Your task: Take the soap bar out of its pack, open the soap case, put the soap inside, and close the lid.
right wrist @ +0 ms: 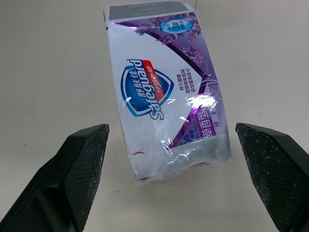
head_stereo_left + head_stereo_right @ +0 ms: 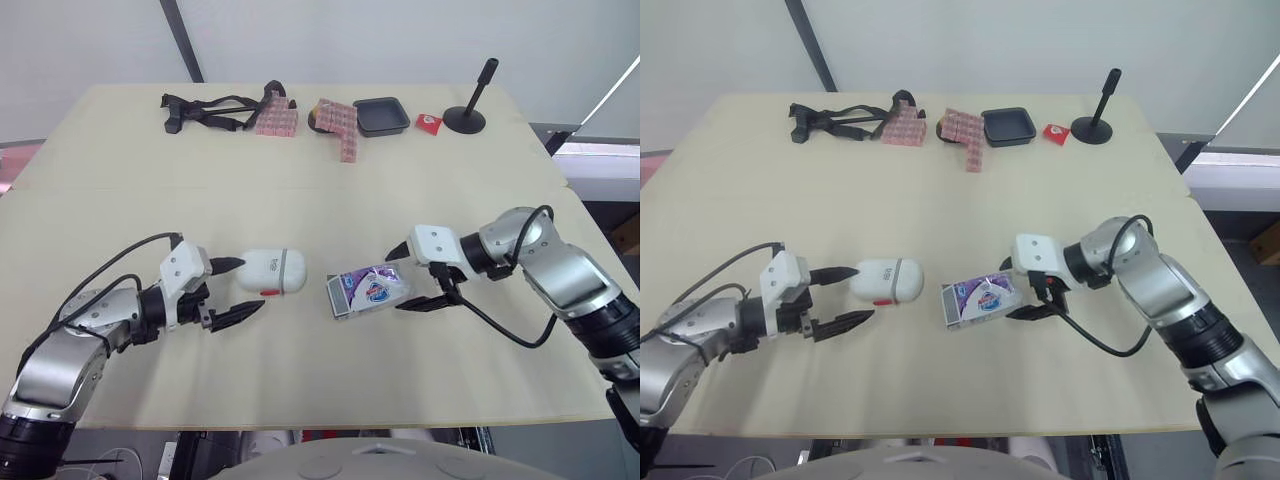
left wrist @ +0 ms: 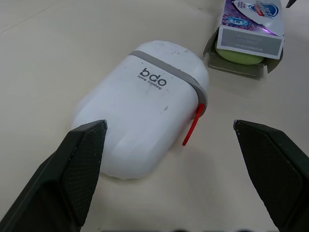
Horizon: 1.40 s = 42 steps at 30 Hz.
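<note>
A: Risk check on right gripper, what are you seeing?

B: Fingers are standing wide apart, straddling the sealed end of the pack. They're gripping nothing, and no contact is showing. Wrapper is looking glossy, so my worry is it's slipping or crumpling when the fingers close. A squeeze on that end could also be pinching the soap inside instead of freeing it.

A: Where's the soap sitting?

B: Inside the pack, green edge peeking out of the open flap end, which is facing the case. Pack is lying flat on the table, just beside the case, not touching.

A: Left gripper?

B: Also spread wide, holding nothing. It's flanking the near end of the case; can't tell if one tip is touching. Case is lying closed, red latch on its side. Nudging it could be sending it sliding into the pack, since nothing is bracing it.
</note>
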Motion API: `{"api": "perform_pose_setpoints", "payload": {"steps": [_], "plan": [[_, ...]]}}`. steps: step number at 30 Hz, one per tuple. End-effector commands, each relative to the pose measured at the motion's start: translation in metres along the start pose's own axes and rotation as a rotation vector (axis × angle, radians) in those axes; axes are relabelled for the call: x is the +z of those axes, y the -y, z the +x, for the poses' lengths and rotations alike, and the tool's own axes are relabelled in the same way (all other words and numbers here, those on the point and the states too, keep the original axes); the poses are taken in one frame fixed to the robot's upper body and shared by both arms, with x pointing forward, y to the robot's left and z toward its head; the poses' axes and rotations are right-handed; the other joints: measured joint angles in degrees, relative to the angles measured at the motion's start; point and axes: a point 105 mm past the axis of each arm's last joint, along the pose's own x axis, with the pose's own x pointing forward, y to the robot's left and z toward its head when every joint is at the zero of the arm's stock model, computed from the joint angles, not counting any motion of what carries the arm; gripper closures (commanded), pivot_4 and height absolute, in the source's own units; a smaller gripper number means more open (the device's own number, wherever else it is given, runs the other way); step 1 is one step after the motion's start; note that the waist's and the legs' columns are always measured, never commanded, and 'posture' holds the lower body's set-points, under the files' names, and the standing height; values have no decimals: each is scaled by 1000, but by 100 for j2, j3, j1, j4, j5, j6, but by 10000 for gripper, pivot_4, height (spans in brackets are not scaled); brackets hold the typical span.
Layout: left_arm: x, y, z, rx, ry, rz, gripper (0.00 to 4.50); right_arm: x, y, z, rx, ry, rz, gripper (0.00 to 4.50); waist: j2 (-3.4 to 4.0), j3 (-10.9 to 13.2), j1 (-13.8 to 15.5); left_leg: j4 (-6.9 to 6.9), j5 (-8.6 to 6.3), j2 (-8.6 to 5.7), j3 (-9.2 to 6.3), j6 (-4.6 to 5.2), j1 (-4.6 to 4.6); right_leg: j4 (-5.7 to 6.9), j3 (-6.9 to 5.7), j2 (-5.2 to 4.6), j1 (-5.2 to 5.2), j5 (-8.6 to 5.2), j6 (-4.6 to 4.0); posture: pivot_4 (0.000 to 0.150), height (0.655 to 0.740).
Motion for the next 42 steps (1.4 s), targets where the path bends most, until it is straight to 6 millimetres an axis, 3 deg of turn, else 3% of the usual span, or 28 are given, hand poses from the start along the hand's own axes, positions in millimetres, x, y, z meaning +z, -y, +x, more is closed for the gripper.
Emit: {"api": "perform_pose_setpoints", "payload": {"steps": [1,6,9,11,14,25,39,42], "plan": [[1,1,-2,5,9,11,357,3,6,1,-8,-17,-40,0,0,0,5,0,0,0,0,0,0,0,-1,0,0,0,0,1500,7400],[-2,-3,-2,16,9,14,357,-1,7,4,-8,-32,-45,0,0,0,15,2,0,-1,0,0,-1,0,-1,-1,0,0,0,1500,7400],[-4,-5,-2,21,9,17,0,-1,14,6,-42,-30,-33,7507,0,0,4,2,0,0,0,0,0,4,0,0,0,0,0,1500,7400],[-5,-5,-1,22,11,19,0,-5,7,6,-5,-51,-47,14032,0,0,3,3,1,0,1,0,2,6,0,0,0,0,0,1500,7400],[-5,-5,0,22,13,22,0,-10,-1,5,31,-68,-56,14032,0,0,17,3,1,0,0,0,0,5,-1,-1,0,0,0,1500,7400],[-7,-7,1,21,13,33,0,-12,-4,-8,13,-75,-34,14032,0,-1,25,5,1,0,0,1,0,6,0,-1,0,0,0,1500,7400],[-2,-6,4,-8,20,43,0,-29,-11,-66,-130,-244,78,14032,1,-1,39,6,1,0,0,1,1,-2,2,-2,0,0,0,1500,7400],[-2,-6,7,-15,21,41,0,-20,-3,-68,-169,-221,110,14032,1,-1,31,6,1,0,0,1,2,-2,2,-2,0,0,0,1500,7400]]}}
